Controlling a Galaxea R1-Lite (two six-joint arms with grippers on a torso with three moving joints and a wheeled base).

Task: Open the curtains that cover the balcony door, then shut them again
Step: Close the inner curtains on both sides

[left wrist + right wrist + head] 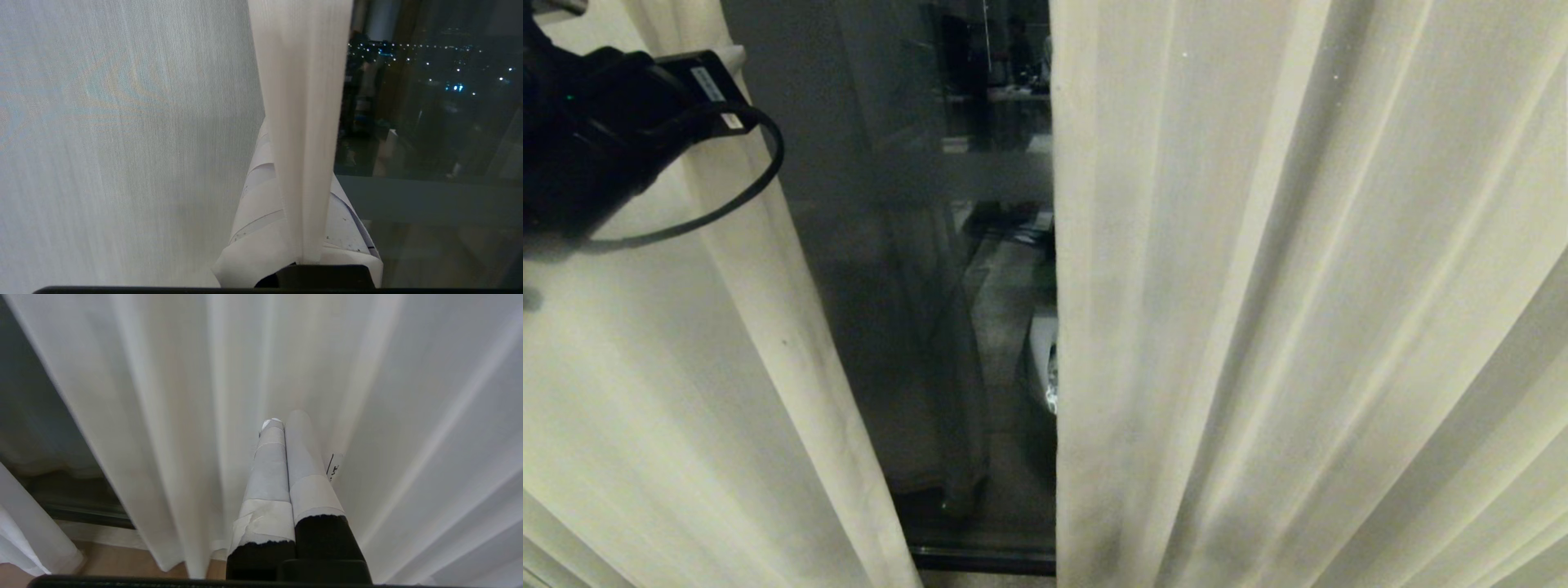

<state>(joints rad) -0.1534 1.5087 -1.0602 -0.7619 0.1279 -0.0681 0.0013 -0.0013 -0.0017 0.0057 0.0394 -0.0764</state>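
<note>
Two cream pleated curtains hang apart in the head view: the left panel [645,392] and the right panel [1298,286]. Between them shows the dark glass of the balcony door [915,286]. My left arm's black wrist [605,131] is at the upper left, against the left panel's inner edge. In the left wrist view my left gripper [302,171] is shut on that panel's folded hem [302,102], which runs between its white-taped fingers [257,204]. My right gripper [284,420] is shut on nothing, fingers together, pointing at the right panel [408,416]. It is out of the head view.
The door's dark bottom frame [984,559] lies at floor level in the gap. Through the glass I see night city lights [429,69], a grey rail [429,200] and a white object [1041,359] outside. Wooden floor [122,559] shows under the curtain hems.
</note>
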